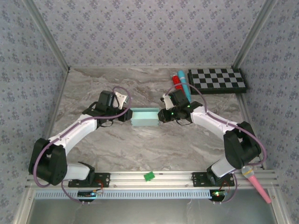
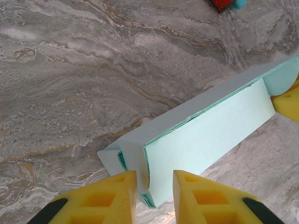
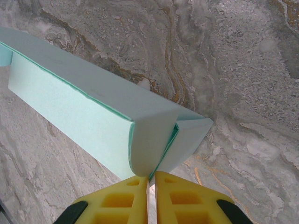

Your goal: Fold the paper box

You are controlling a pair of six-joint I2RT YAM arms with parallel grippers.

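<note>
The paper box [image 1: 145, 116] is a pale aqua, long, partly folded box lying on the marble table between both grippers. My left gripper [image 1: 127, 115] is at its left end. In the left wrist view, the yellow fingers [image 2: 122, 186] stand apart around the box's [image 2: 205, 130] end corner; the folded end flap rests against the left finger, and a small gap shows at the right one. My right gripper [image 1: 161, 115] is at the right end. Its fingers [image 3: 131, 196] are shut on a thin flap edge of the box [image 3: 84, 112], beside an open side flap.
A checkerboard [image 1: 217, 80] lies at the back right, with a red piece and a slim blue tube [image 1: 180, 80] beside it. A small green piece [image 1: 149, 176] sits on the front rail. A pink object [image 1: 254, 184] lies by the right arm's base.
</note>
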